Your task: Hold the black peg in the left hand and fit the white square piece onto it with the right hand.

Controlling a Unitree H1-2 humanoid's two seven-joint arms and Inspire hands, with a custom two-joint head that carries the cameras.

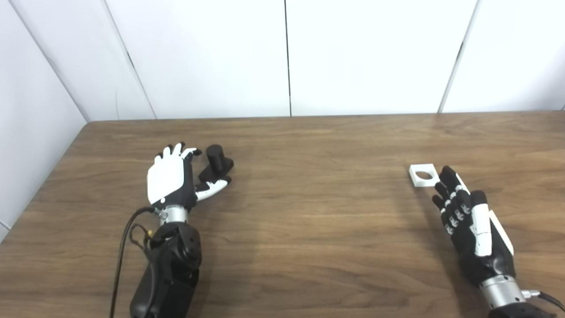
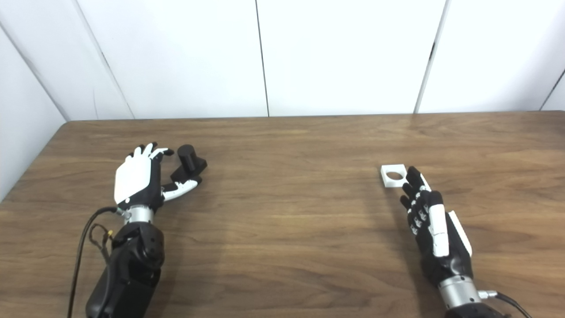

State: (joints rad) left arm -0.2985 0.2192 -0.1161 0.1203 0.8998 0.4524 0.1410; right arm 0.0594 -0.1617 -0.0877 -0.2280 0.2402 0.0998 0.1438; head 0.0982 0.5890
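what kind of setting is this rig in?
Likely a lab test bench: a bare wooden table boxed in by plain white wall panels, holding only a black peg and a white square piece.

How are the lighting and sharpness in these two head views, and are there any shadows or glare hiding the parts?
Left eye view: even, soft light, no glare; the black peg beside the left hand loses surface detail in its own darkness. Right eye view: faint soft shadows on the table, the white square piece near the right hand crisp enough to show its round hole. Both views slightly soft overall.
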